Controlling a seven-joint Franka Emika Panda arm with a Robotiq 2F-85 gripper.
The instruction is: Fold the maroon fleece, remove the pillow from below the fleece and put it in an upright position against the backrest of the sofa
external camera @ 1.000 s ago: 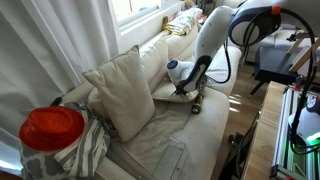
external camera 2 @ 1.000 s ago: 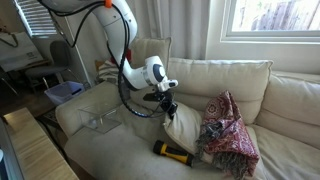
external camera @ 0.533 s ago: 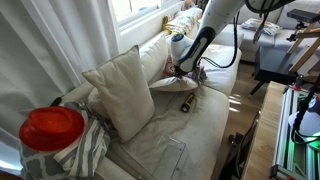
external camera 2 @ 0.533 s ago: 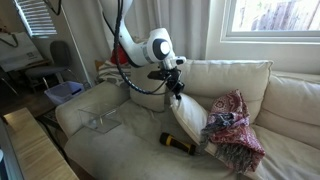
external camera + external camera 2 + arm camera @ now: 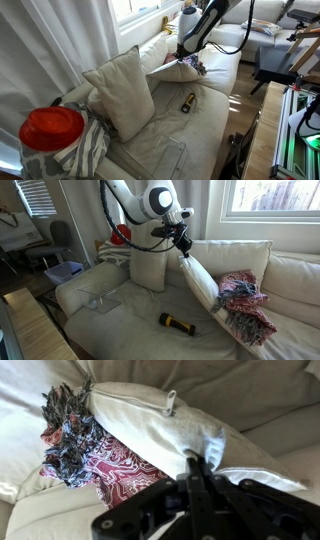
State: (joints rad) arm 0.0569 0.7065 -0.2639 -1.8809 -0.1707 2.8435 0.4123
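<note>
Since a second ago the gripper point(image 5: 183, 247) has risen, pulling the pillow point(image 5: 205, 280) up by one corner. Its jaws are closed tight on that corner. The pillow now stands tilted at centre frame, before the backrest of the sofa point(image 5: 240, 255). The maroon fleece point(image 5: 247, 298) lies crumpled just right of it, touching it.

We see soft daylight from the window point(image 5: 270, 198) brightening the sofa point(image 5: 240, 255), with only faint shadows in its folds. In the wrist view the claw point(image 5: 190, 460) looms dark and blurred up close.
</note>
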